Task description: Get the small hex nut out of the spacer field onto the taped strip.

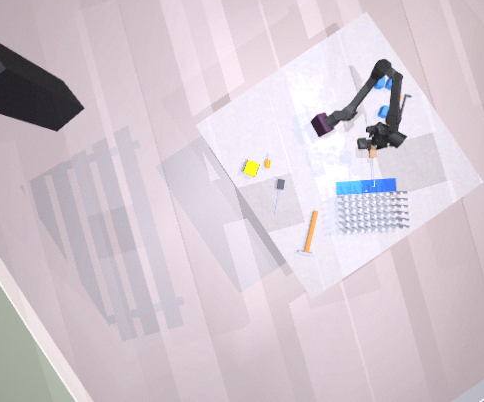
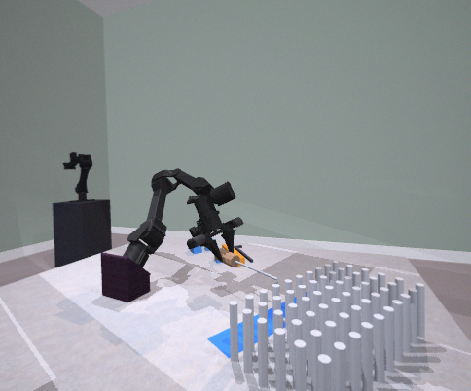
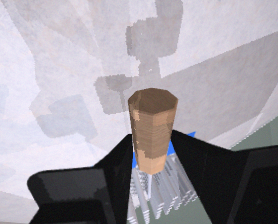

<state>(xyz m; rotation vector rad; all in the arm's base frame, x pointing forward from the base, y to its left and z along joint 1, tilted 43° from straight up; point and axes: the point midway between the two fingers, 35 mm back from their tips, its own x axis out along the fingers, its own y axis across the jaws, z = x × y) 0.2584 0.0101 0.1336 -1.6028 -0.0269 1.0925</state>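
Note:
My gripper (image 1: pixel 372 147) (image 2: pixel 225 257) (image 3: pixel 151 135) is shut on the wooden handle (image 1: pixel 373 153) (image 2: pixel 233 260) (image 3: pixel 152 122) of a thin-rod tool. The rod (image 1: pixel 373 172) (image 2: pixel 258 270) points toward the field; its tip appears over the blue taped strip (image 1: pixel 349 188) (image 2: pixel 222 341) from above, and raised in the exterior view. The grey spacers (image 1: pixel 367 211) (image 2: pixel 234 333) (image 3: pixel 142 202) stand upright in rows behind the strip. A tiny pale speck lies on the strip near the front row in the top view; I cannot tell whether it is the nut.
An orange-handled hammer (image 1: pixel 311 232) lies left of the field. A dark-handled thin tool (image 1: pixel 280 184), a yellow block (image 1: pixel 251 168) and a small orange item (image 1: pixel 267 163) lie farther left. Blue pieces (image 1: pixel 384 111) and a black bent rod (image 1: pixel 404 104) (image 2: pixel 243 253) lie near the arm.

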